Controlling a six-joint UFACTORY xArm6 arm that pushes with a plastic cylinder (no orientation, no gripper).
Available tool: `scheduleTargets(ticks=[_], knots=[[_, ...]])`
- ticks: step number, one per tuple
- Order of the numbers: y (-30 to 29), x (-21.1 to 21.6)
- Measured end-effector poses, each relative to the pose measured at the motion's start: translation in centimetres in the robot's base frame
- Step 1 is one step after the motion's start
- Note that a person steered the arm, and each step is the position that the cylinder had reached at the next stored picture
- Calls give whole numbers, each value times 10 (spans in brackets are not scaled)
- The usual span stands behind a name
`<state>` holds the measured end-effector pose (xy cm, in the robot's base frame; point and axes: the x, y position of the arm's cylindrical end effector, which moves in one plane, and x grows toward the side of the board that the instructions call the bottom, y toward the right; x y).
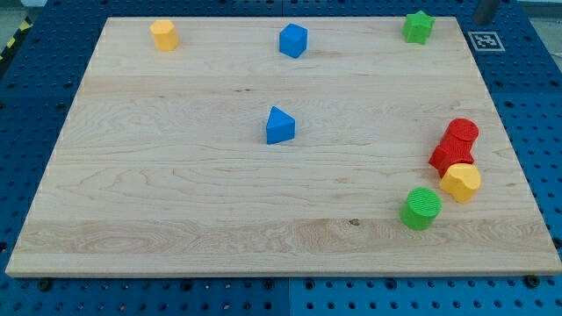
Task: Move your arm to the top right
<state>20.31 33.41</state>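
My tip (484,18) shows at the view's top right, just off the wooden board's (176,175) top right corner, right of the green star block (419,26). Only the rod's lower end is in the frame. Along the top edge are also a yellow block (163,35) and a blue block (293,40). A second blue block (280,125) lies near the middle. At the right, two red blocks (462,133) (451,155), a yellow block (460,182) and a green cylinder (421,208) form a cluster.
A black-and-white marker tag (486,40) lies just below my tip, beside the board's corner. A blue pegboard table (536,105) surrounds the board. Yellow-black tape (10,44) runs at the view's top left.
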Motion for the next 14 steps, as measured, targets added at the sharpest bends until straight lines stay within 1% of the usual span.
scheduleTargets(ticks=[4, 6, 7, 8, 9, 10, 14], knots=[[-2, 7], [-46, 27], [-27, 23], [-27, 23], [-38, 24], [-63, 27], [-61, 30]])
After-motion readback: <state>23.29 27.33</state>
